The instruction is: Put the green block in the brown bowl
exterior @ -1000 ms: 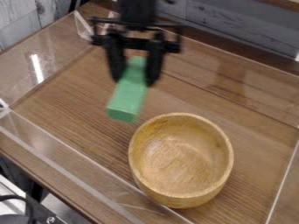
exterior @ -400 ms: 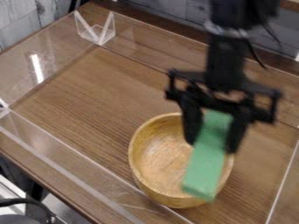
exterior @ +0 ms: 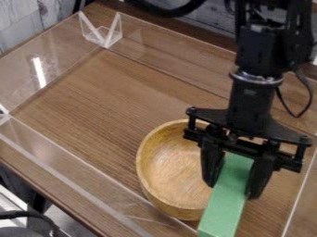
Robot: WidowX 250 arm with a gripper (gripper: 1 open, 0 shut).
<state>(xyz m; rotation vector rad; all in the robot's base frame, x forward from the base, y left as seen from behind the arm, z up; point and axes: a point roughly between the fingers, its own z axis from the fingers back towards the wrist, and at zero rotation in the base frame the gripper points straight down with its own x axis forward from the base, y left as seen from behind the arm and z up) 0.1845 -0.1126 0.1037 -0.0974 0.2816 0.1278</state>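
**Green block in the jaws at the brown bowl's edge**

A brown wooden table point(exterior: 93, 97) with visible grain fills most of the view. A clear strip point(exterior: 87, 180) runs along its near left side, with black cable point(exterior: 28, 216) in the lower left corner. At the upper left stands a small transparent holder point(exterior: 102, 30).

The green block point(exterior: 225, 211) is a long, plain, bright green bar with flat faces, its lower end nearer the camera. The black jaws point(exterior: 235, 176) are closed on its upper part, holding it over the right-hand rim area of the bowl; whether it touches the rim is unclear.

The brown bowl point(exterior: 171, 167) is round, light brown and thick-rimmed. Its visible interior is bare, the right side hidden behind the arm point(exterior: 251, 93) and block.
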